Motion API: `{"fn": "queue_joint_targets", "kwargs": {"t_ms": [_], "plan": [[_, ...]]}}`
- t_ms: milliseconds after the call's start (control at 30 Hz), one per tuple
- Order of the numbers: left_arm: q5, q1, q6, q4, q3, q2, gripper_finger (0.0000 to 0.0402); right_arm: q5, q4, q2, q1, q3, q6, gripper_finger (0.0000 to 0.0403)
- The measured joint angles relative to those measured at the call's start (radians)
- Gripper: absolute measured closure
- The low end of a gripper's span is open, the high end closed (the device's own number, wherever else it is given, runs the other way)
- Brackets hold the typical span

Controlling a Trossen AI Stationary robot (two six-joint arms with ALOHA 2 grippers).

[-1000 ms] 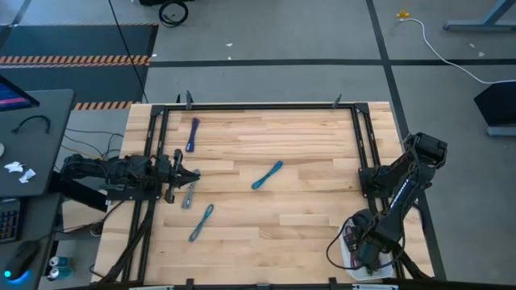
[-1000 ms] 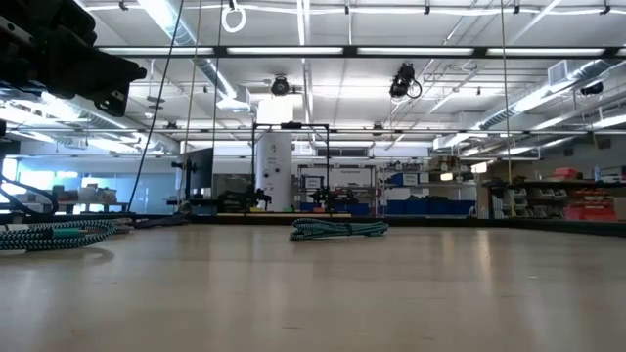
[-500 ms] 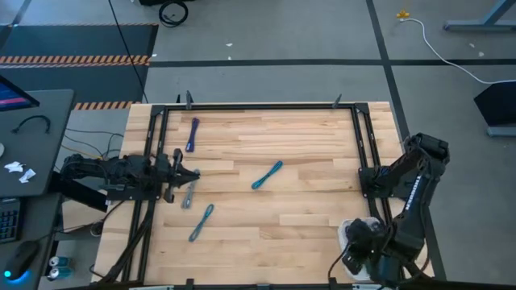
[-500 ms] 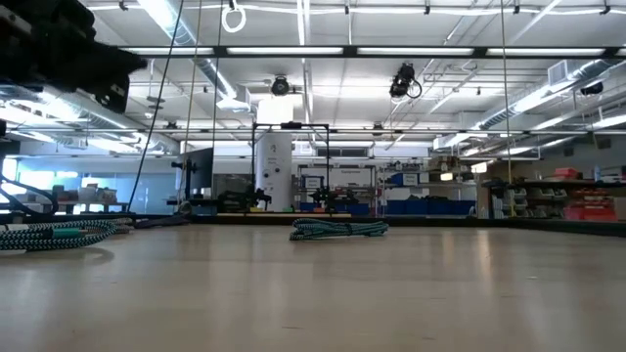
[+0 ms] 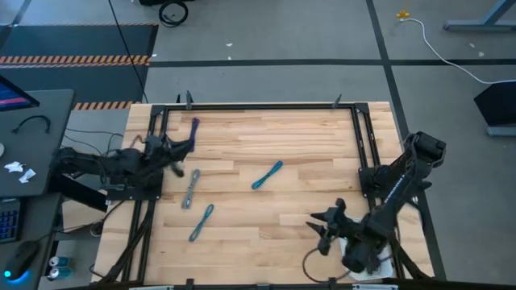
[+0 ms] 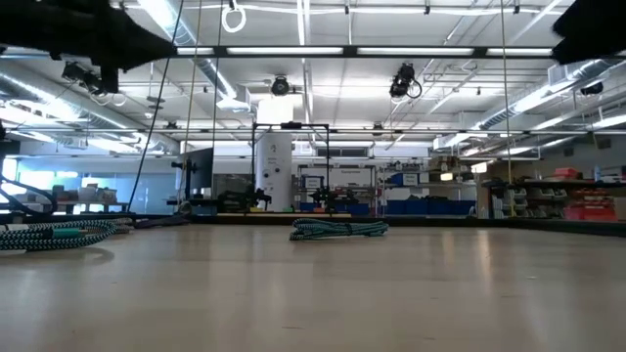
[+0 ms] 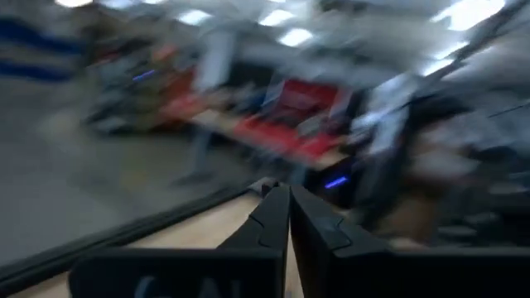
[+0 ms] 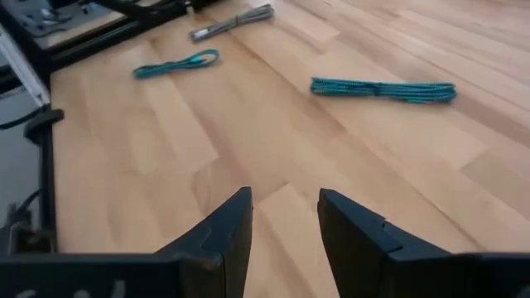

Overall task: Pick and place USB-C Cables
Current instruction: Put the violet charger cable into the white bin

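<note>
Several short cable bundles lie flat on the wooden table. In the high view I see a purple cable [image 5: 194, 127], a grey cable [image 5: 190, 189], a blue cable [image 5: 201, 221] and a teal cable [image 5: 267, 175]. My left gripper [image 5: 184, 150] is shut and raised near the table's left edge, just short of the purple cable. My right gripper [image 5: 321, 231] is open over bare wood near the near edge, right of centre. Its wrist view shows the fingers [image 8: 286, 222] apart, with the teal cable [image 8: 383, 89], blue cable [image 8: 176, 64] and grey cable [image 8: 233, 22] ahead.
A black metal frame [image 5: 258, 106] runs along the table's far, left and right sides. A white container [image 5: 355, 256] sits at the near right corner, mostly under my right arm. The low view shows the teal cable [image 6: 338, 230] and another bundle [image 6: 54, 235] at the left.
My right gripper has swung up from the white container at the near right corner toward the table's left and now hangs over bare wood. My left gripper has risen and moved toward the far edge, closer to the purple cable. The cables have not moved.
</note>
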Motion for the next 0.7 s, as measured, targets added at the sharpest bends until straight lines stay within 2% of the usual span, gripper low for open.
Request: {"fn": "queue_joint_targets", "kwargs": {"t_ms": [100,167,267,333,467,600,700], "plan": [[-0.125,0.030,-0.058,-0.241,0.151,0.171,0.0387,-0.019,0.117,0.000,-0.046,-0.048,-0.073,0.0259],[-0.153,0.070,-0.102,-0.449,0.282,0.289,0.0388,-0.051,0.167,0.000,-0.071,-0.064,-0.131,0.0259],[-0.067,0.141,-0.087,-0.726,0.468,0.453,0.0388,-0.074,0.238,0.000,-0.098,-0.081,-0.215,0.0259],[-0.029,0.191,-0.109,-0.828,0.574,0.554,0.0385,-0.073,0.292,0.000,-0.107,-0.089,-0.273,0.0259],[-0.029,0.311,-0.195,-0.984,0.744,0.719,0.0376,-0.040,0.387,0.000,-0.115,-0.105,-0.390,0.0259],[-0.014,0.477,-0.261,-1.184,0.843,0.872,0.0349,-0.016,0.446,0.000,-0.113,-0.113,-0.466,0.0259],[0.101,0.611,-0.263,-1.219,0.848,0.965,0.0312,-0.013,0.483,0.000,-0.107,-0.122,-0.507,0.0259]]}}
